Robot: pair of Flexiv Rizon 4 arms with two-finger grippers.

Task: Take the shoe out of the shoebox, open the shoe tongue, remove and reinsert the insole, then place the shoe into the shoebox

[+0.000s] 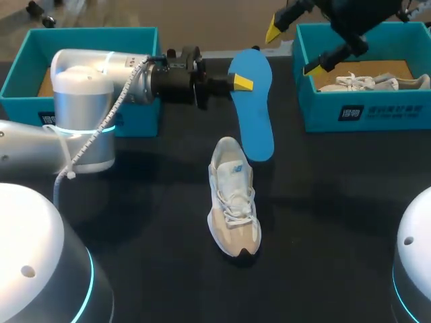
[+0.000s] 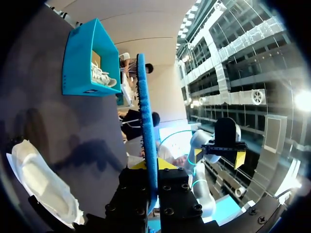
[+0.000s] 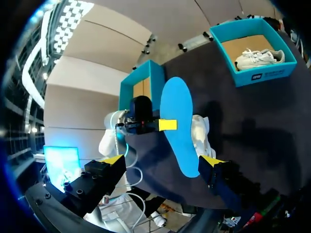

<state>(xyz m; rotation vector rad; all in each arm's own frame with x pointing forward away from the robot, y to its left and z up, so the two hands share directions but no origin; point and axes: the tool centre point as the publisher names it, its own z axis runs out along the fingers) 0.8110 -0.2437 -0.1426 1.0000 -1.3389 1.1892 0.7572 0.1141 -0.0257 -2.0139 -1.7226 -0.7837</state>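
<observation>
The blue insole point(image 1: 256, 114) runs from 12 to 6 o'clock in the head view, its broad face toward the camera. The left gripper point(image 1: 241, 83) comes in from 9 o'clock and pinches the insole's edge near its 12 o'clock end. The shoe point(image 1: 234, 198) lies on the table point(image 1: 337, 202) at the insole's 7 o'clock, with its heel toward 12 and its toe toward 6. The right gripper point(image 1: 293, 49), at the insole's 2 o'clock, hangs spread wide by the right shoebox point(image 1: 363, 111) and holds nothing.
</observation>
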